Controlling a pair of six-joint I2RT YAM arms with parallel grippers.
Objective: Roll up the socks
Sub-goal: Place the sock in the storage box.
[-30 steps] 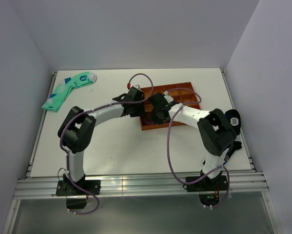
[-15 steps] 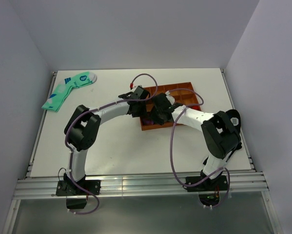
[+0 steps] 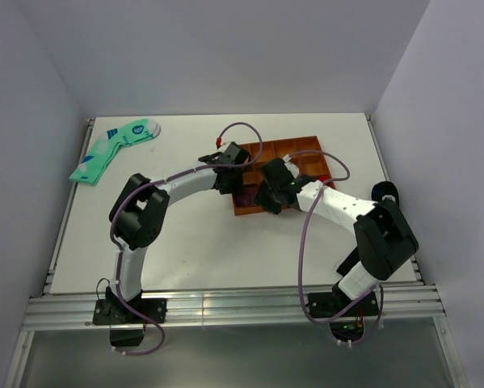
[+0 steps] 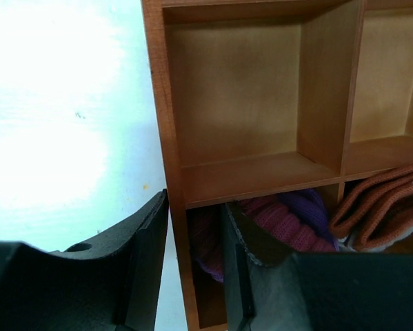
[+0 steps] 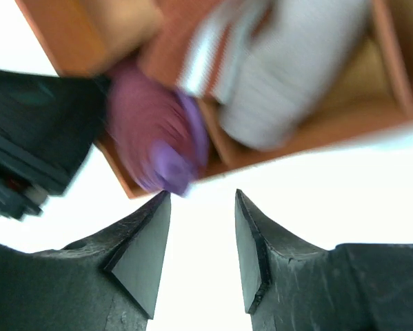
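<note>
While socks point(image 4: 289, 224) boxed, white walled-in table point(image 3: 193, 234).

The white table point(image 3: 185, 242) carries a mint-green sock pair point(image 3: 112, 149) at its far left corner, an orange wooden tray point(image 3: 306, 141) of compartments right of centre, and a black sock point(image 3: 385, 192) by the right edge.

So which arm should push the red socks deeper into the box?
Right, probably. The left has the tray's wall between its fingers, while the right fingers hang open over the table outside it.
</note>
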